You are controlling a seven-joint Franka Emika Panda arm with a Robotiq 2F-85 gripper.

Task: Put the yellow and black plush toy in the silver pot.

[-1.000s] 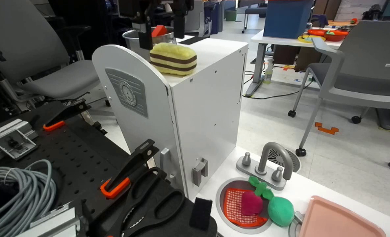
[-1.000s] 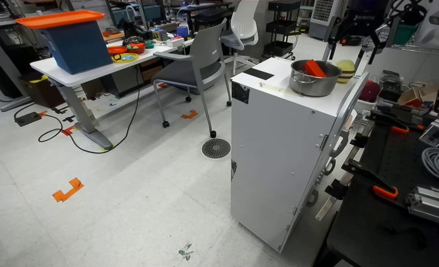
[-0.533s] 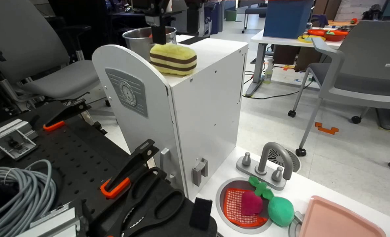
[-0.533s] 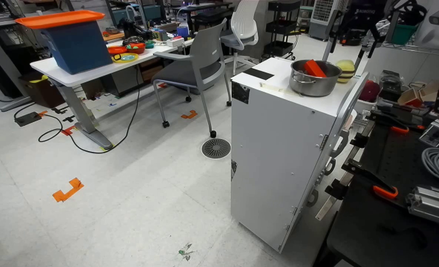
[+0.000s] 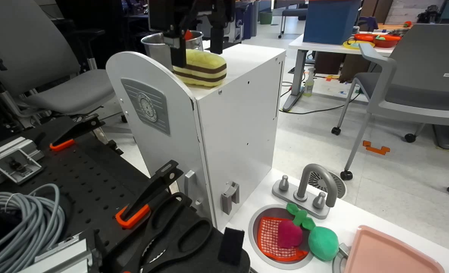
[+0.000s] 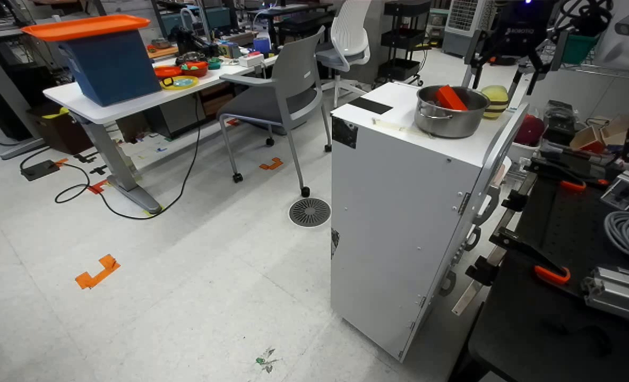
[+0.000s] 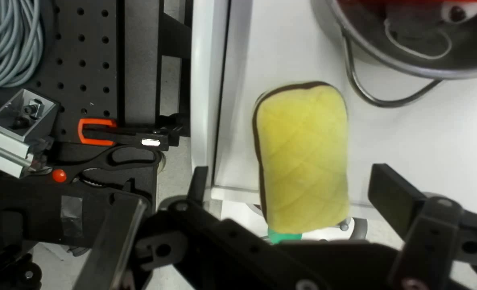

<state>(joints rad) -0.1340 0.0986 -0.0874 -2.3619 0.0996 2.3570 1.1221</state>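
The yellow plush toy with dark stripes (image 5: 205, 72) lies on top of the white cabinet, close to one edge. It also shows in an exterior view (image 6: 497, 100) and in the wrist view (image 7: 302, 157). The silver pot (image 6: 444, 124) stands on the same top beside the toy, with a red block (image 6: 450, 98) in it. My gripper (image 5: 197, 58) is open and empty above the toy. In the wrist view the gripper (image 7: 290, 177) has a finger on each side of the toy's near end, with a gap on both sides.
A raised arched panel (image 5: 141, 113) borders the cabinet top (image 5: 254, 58) beside the toy. The pot's wire handle (image 7: 387, 102) sticks out towards the toy. Below are a toy sink (image 5: 252, 231) with a faucet (image 5: 315, 168), a pink tray (image 5: 391, 250) and a black table (image 5: 95, 167) with clamps.
My gripper first shifted to the right and up in an exterior view, then came down over the toy. It stays open. The toy and the pot have not moved.
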